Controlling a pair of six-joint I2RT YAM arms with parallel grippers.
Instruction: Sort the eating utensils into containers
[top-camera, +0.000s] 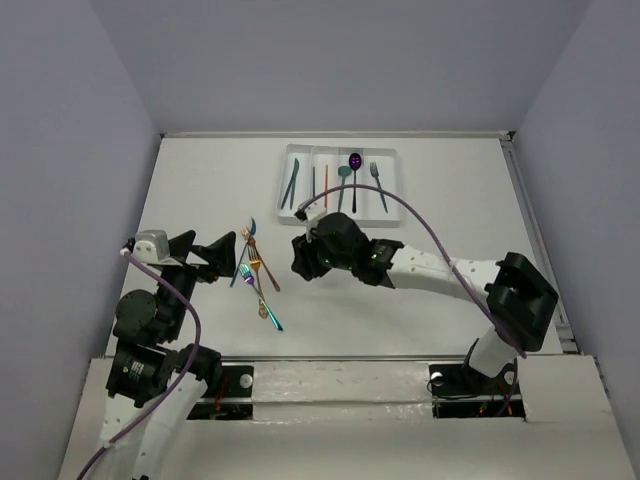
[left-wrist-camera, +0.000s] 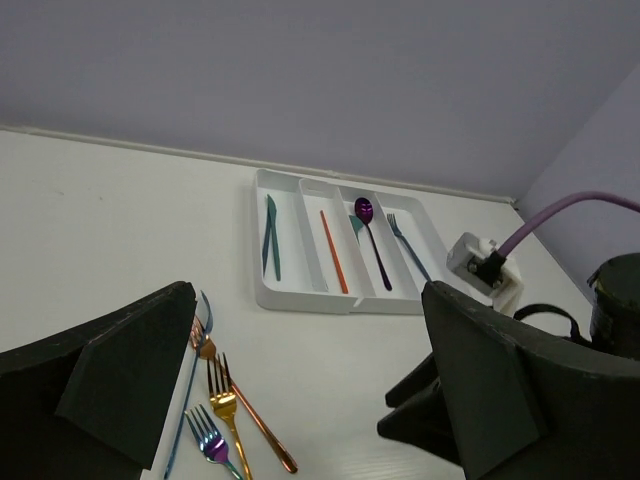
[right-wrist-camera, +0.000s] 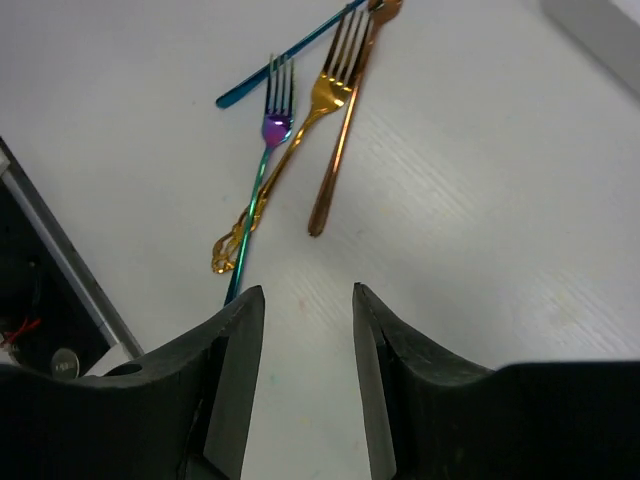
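Observation:
The white tray stands at the back of the table, and its compartments hold a teal knife, an orange stick, a purple spoon and a blue fork. A loose cluster lies left of centre: a gold fork, a copper fork, an iridescent fork and a thin blue piece. My right gripper is open and empty, just short of the fork handles. My left gripper is open wide and empty, left of the cluster.
The right arm reaches across the middle of the table, with its purple cable arching over the tray's near side. The table's near edge and rail run just in front of the cluster. Grey walls enclose the table.

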